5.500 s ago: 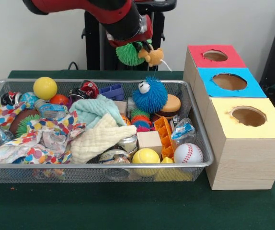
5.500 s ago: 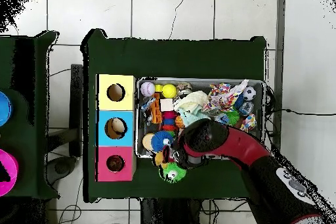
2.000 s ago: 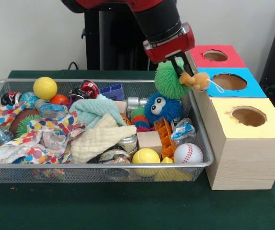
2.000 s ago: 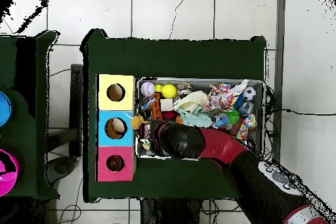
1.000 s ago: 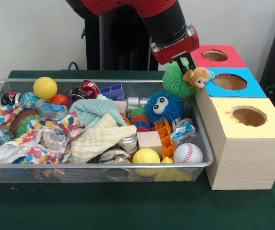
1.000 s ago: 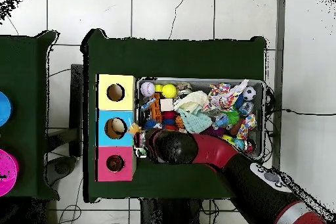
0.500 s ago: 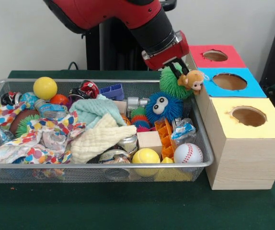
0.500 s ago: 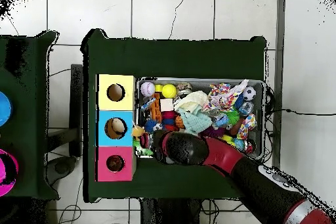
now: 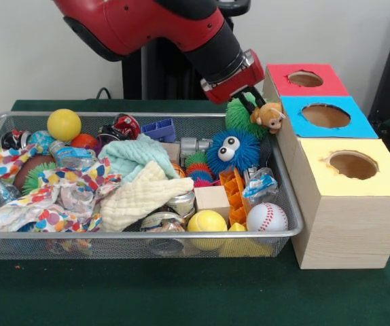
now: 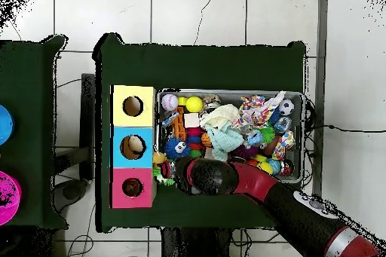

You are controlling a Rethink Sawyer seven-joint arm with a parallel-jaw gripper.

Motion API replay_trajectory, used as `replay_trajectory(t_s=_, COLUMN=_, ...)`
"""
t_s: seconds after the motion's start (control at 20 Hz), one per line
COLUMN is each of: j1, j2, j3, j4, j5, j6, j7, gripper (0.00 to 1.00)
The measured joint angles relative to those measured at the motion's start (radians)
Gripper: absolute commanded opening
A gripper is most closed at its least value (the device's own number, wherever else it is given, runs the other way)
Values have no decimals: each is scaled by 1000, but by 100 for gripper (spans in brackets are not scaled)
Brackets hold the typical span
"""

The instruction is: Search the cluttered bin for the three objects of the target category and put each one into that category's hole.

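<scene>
My gripper (image 9: 252, 97) is shut on the green spiky puffball (image 9: 239, 117), with the small orange monkey plush (image 9: 269, 116) held beside it. It holds both above the far right corner of the wire mesh bin (image 9: 140, 235), just left of the boxes. The blue spiky puffball with googly eyes (image 9: 232, 151) lies in the bin right below. The red-topped box's hole (image 9: 305, 79) is to the right and farther back. In the overhead view my gripper (image 10: 167, 169) is beside the red-topped box (image 10: 119, 188), with the plush (image 10: 159, 158) and the blue puffball (image 10: 176, 147) near it.
A blue-topped box (image 9: 325, 116) and a yellow-topped box (image 9: 352, 165) stand in a row with the red one. The bin holds yellow balls (image 9: 64, 124), a white baseball (image 9: 267, 217), cloths (image 9: 140, 193), a wooden block (image 9: 213, 200) and several other toys.
My gripper has moved right and down, then a little left in the front view, away from the blue-topped box, carrying the green puffball and monkey plush. The blue puffball has shifted a little in the bin.
</scene>
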Motion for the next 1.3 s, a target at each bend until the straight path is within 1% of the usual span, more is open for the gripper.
replay_trajectory(t_s=0.35, j1=-12, j2=1, j3=13, j4=0, j5=-27, j6=-4, j7=0, gripper=0)
replay_trajectory(t_s=0.7, j1=-50, j2=17, j3=55, j4=0, j5=-63, j6=-3, j7=0, gripper=0)
replay_trajectory(t_s=0.95, j1=-60, j2=8, j3=69, j4=0, j5=-60, j6=14, j7=0, gripper=0)
replay_trajectory(t_s=1.3, j1=-63, j2=-23, j3=97, j4=0, j5=-49, j6=66, j7=0, gripper=0)
